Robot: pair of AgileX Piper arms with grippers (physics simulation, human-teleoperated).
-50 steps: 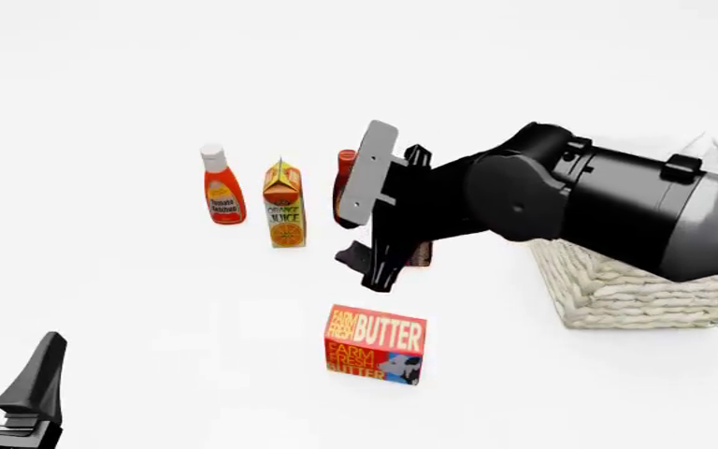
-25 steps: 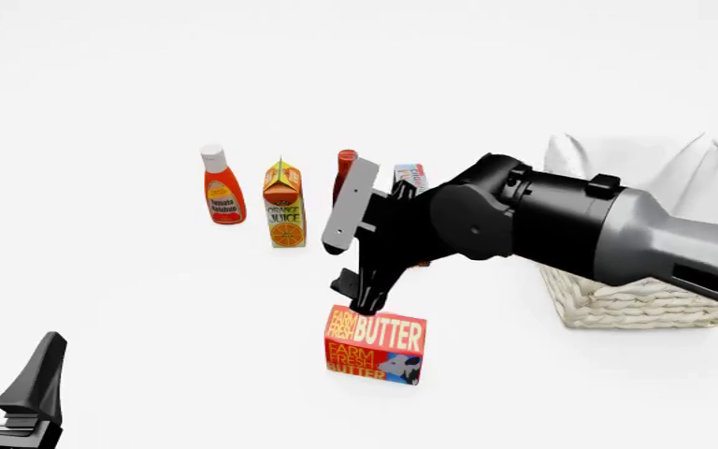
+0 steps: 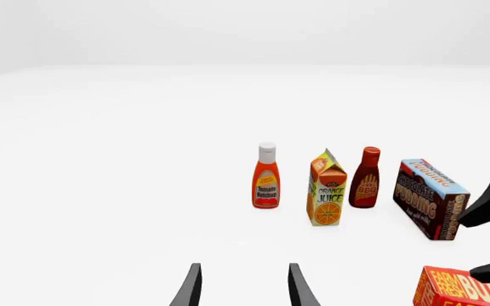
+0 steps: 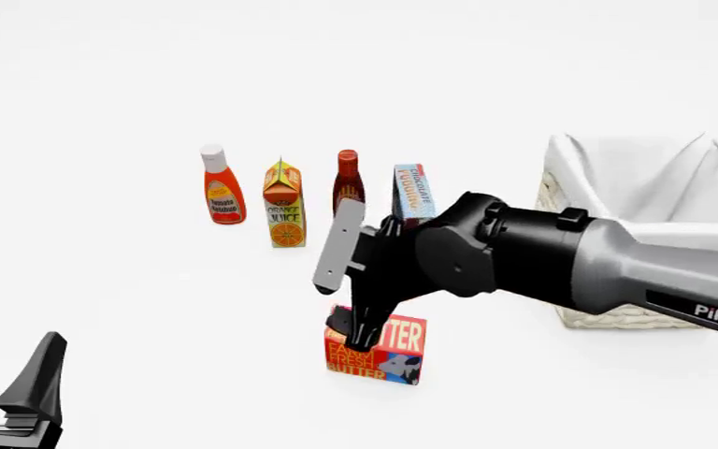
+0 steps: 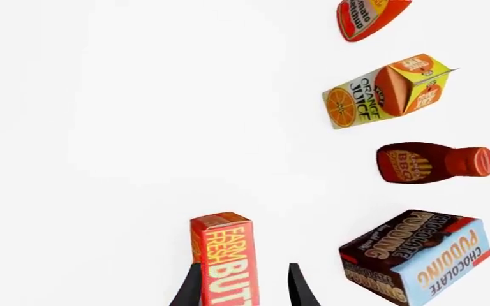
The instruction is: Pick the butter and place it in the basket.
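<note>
A: right gripper [image 4: 362, 327] just dropped from above the bottles onto the butter [image 4: 384, 354]; fingers spread either side, not clenched yet

B: so butter's on the table; basket [image 4: 609, 313] waits; left gripper [image 3: 242, 287] sits open

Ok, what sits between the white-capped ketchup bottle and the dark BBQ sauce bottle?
The yellow-orange juice carton stands between the ketchup bottle and BBQ sauce bottle, clearest in the front view.
</note>
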